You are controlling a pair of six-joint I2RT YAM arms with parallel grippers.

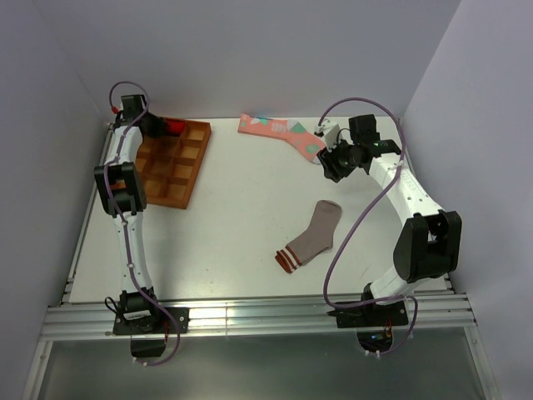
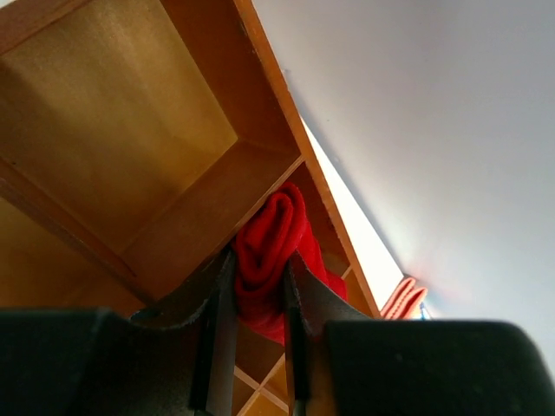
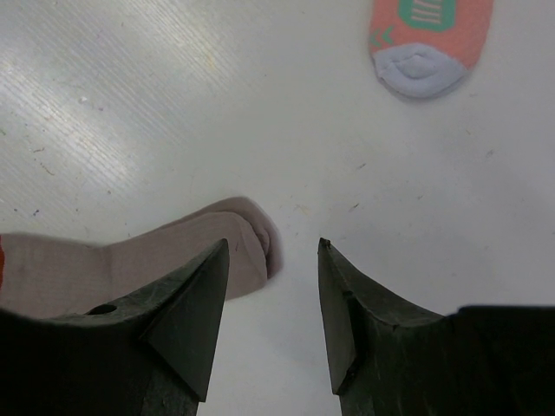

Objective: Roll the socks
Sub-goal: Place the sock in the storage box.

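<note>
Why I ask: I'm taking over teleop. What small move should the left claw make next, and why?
Probably open the left claw: it is shut on the rolled red sock over the wooden tray, so letting go should drop it into a compartment.

We see the red sock [image 2: 269, 251], a soft knit cloth, against the tray [image 2: 208, 217] of smooth, matt wood. The grey-brown sock [image 3: 130, 260] is finely ribbed cloth. The table [image 3: 130, 104] is white, faintly glossy and lightly scuffed. The right claw's fingers [image 3: 186, 321] look like matt black plastic.
</note>
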